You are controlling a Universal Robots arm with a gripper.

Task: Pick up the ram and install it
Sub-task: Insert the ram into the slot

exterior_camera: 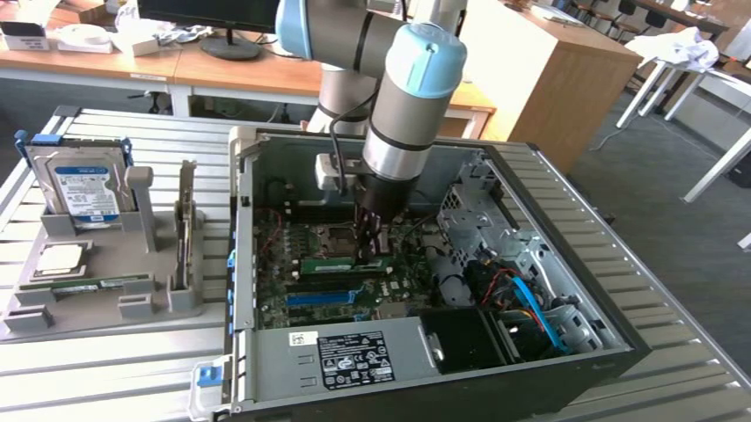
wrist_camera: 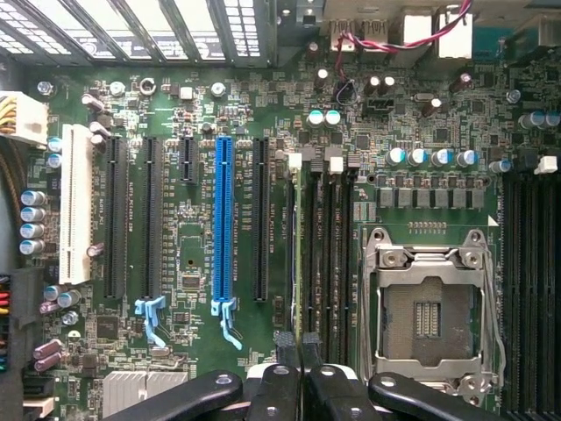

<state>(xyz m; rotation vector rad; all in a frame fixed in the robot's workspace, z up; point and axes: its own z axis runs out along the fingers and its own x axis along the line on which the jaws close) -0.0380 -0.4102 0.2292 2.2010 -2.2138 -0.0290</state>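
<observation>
- Wrist view: your gripper (wrist_camera: 301,349) was clamped on the ram (exterior_camera: 343,261), which sat edge-on along the slots (wrist_camera: 320,246).
- You needed it square and the notch matched, then an even push down.

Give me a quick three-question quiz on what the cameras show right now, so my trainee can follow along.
1. True or false: the hand is over the grey tray outside the PC case.
2. Pick one. The ram stick at the hand is: A) lying flat on the tray; B) standing on edge among the motherboard's memory slots; C) pushed into the blue expansion slot.
3. Short answer: in the wrist view, the memory slots lie between the blue expansion slot and which large metal-framed part?

Key:
1. False. The hand is inside the case, closed at the ram stick's edge.
2. B.
3. The CPU socket.
</observation>
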